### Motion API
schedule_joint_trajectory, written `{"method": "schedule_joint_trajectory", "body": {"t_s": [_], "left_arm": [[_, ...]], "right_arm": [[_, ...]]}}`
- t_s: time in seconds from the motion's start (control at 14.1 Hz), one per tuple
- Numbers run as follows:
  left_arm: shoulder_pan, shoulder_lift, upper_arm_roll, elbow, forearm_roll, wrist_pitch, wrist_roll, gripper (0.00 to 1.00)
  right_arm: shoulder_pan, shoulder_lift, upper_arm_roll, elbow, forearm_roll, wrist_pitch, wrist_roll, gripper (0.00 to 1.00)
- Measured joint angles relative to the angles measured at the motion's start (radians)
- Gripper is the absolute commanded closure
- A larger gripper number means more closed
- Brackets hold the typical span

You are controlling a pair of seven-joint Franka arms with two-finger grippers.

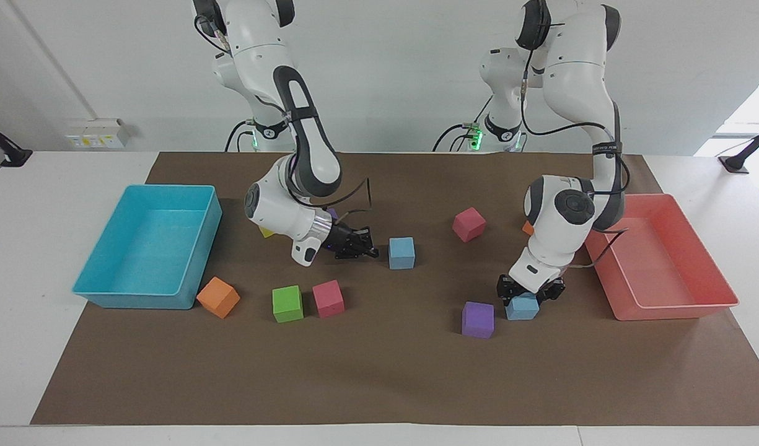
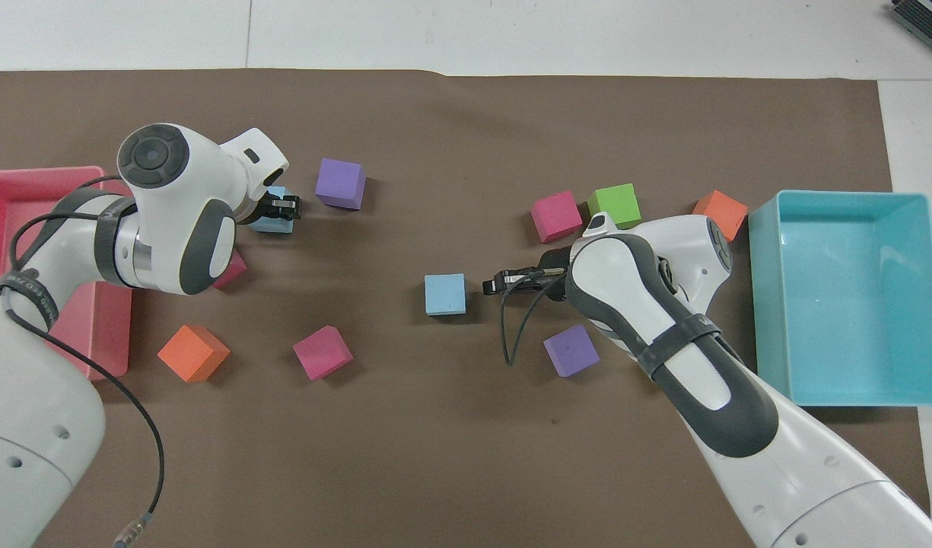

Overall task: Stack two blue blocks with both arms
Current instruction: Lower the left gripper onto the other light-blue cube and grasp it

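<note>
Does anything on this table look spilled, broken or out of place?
Nothing stands out. Coloured cubes sit loosely scattered on the brown mat, some turned at angles, none damaged. The turquoise tray and the pink tray sit level.

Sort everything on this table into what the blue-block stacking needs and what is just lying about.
Needed:
- light blue foam cube under the left gripper, which is shut on it
- light blue foam cube mid-mat, beside the shut right gripper

Lying about:
- purple foam cubes
- pink foam cubes
- green foam cube
- orange foam cubes
- turquoise plastic tray
- red plastic tray
</note>
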Motion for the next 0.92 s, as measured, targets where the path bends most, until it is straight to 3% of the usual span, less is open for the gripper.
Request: {"method": "schedule_joint_trajectory", "body": {"t_s": [0.36, 0.92], "left_arm": [[0.003, -0.033, 0.007, 0.005, 0.000, -0.037, -0.005, 0.92], [-0.006, -0.190, 0.005, 0.009, 0.000, -0.204, -0.020, 0.91]], "right_arm": [[0.000, 0.000, 0.000, 0.000, 0.000, 0.000, 0.000, 1.00], [0.002, 0.009, 0.000, -0.001, 0.000, 0.008, 0.000, 1.00]]}}
